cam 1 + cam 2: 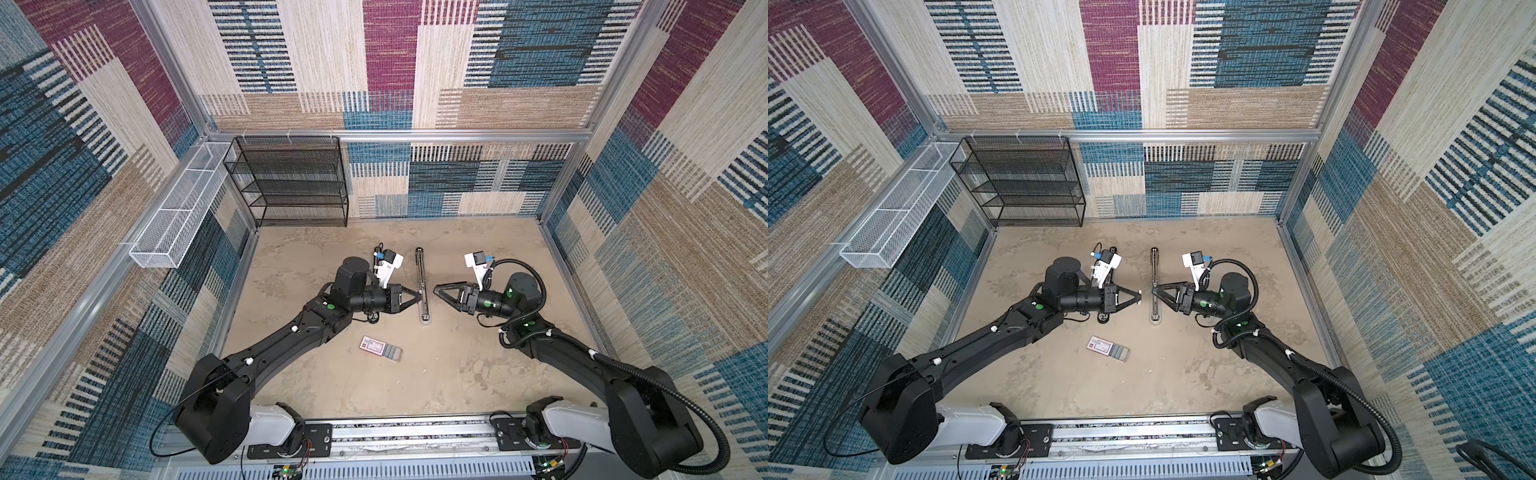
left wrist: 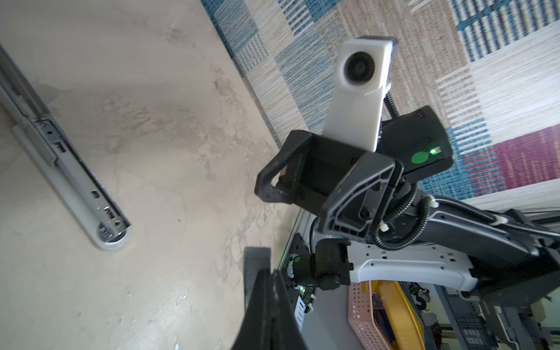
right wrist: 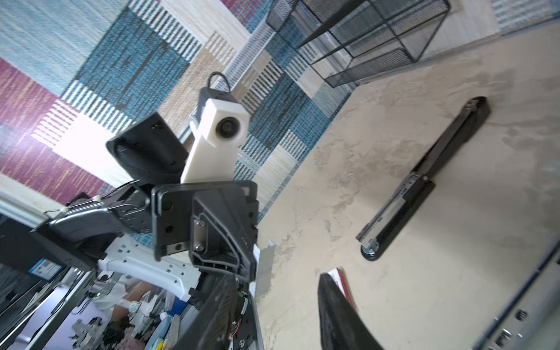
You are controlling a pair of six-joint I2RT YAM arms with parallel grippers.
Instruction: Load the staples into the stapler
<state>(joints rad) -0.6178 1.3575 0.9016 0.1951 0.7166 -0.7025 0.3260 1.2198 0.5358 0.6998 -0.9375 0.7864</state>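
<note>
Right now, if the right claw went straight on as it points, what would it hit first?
Likely the left gripper, facing it with a staple strip; the open stapler seems lower, depth unclear.

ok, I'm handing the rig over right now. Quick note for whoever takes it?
Grippers: left gripper is shut on a staple strip, its tip beside the grey stapler. The right gripper is open and empty on the stapler's other side.
Things: the grey stapler lies opened flat between the grippers. A black stapler, also open, lies under the left arm. The staple box is nearer the robot, with strips showing.
Done: stapler opened, one strip in hand.
Left: seat the strip in the stapler, then close it.
</note>
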